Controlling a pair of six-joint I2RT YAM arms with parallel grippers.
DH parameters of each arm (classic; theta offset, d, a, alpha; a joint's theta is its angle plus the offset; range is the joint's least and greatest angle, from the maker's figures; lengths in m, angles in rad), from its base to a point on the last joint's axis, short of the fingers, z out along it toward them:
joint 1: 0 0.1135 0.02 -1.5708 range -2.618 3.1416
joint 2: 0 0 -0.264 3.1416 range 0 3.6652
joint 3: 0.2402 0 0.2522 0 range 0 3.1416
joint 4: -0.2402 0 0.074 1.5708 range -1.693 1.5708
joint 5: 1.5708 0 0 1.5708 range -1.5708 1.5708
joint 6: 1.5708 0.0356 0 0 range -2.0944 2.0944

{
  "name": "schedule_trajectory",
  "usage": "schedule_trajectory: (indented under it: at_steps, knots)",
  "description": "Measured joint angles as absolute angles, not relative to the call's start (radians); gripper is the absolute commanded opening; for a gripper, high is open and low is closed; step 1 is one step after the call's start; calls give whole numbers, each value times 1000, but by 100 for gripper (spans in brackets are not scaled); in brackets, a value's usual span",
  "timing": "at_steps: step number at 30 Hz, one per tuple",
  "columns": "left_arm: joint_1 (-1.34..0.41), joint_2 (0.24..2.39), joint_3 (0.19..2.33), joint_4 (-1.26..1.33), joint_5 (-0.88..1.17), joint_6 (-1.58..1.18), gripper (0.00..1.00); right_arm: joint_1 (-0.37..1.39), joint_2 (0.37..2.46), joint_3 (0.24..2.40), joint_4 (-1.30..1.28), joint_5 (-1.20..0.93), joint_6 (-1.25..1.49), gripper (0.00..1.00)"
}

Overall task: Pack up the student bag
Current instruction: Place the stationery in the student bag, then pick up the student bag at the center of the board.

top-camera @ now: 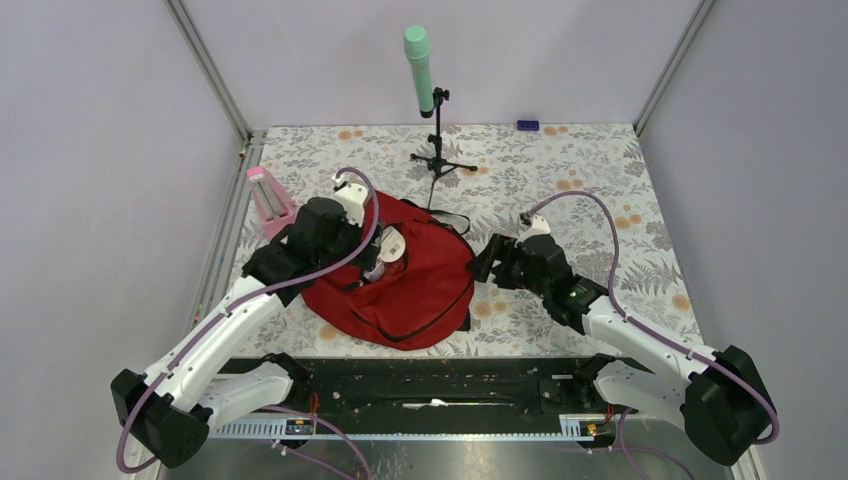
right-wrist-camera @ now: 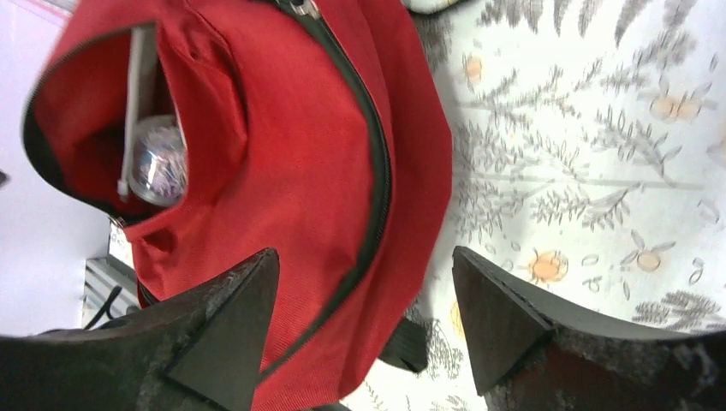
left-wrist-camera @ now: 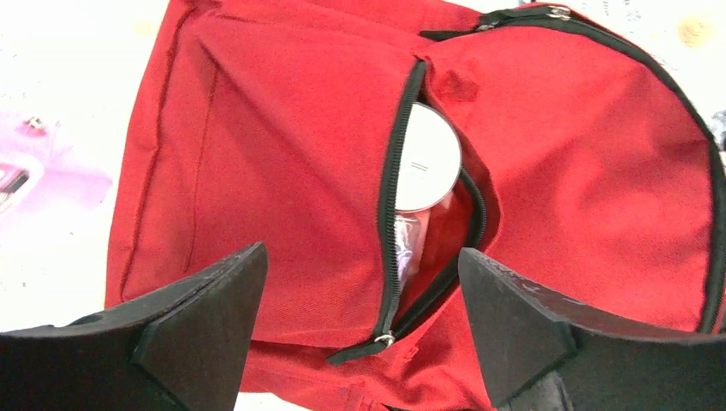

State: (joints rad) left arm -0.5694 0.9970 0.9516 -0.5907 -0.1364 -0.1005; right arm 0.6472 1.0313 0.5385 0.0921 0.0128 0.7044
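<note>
- The left pincer [left-wrist-camera: 361,257] hangs directly above the student bag [top-camera: 400,285], its jaws spread wide with nothing between them. The bag's open front pocket [left-wrist-camera: 449,240] lies just ahead of the fingertips.
- A round white-lidded container [left-wrist-camera: 425,158] sits in the pocket mouth with its lid showing past the zip, so it is probably not fully seated. A tug or tilt of the bag could roll it out.
- Drawing the zip over that lid could jam the slider or snag the fabric. The zip pull [left-wrist-camera: 385,340] lies between the left pincer's fingers, at the near end of the opening.
- The right pincer [right-wrist-camera: 366,253] is likewise wide and empty over the bag's edge — red fabric under one finger, bare table [right-wrist-camera: 582,171] under the other.
- Neither pincer grips the bag, so a push or pull from one alone may slide or bunch the soft fabric — the pocket mouth could fold shut or shift from under the left pincer.
- A finger lowered onto the lid could tip the container sideways.
</note>
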Motion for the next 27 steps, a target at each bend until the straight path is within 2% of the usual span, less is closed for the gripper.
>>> schedule_trajectory:
  at_steps: [2,6,11,16,27]
  knots:
    - [-577,994,960,-592,-111,-88,86,641,1028,512,82,-16,717,75]
    - [-667,971,963,-585,-60,-78,86,640,1050,506,75,-76,752,55]
    - [-808,951,916,-487,80,-153,87,640,1112,524,88,-140,794,21]
    - [-899,974,808,-401,171,-249,88,640,1146,564,102,-180,825,0]
    - [-1014,1077,743,-261,181,-369,93,640,1177,575,139,-208,864,0]
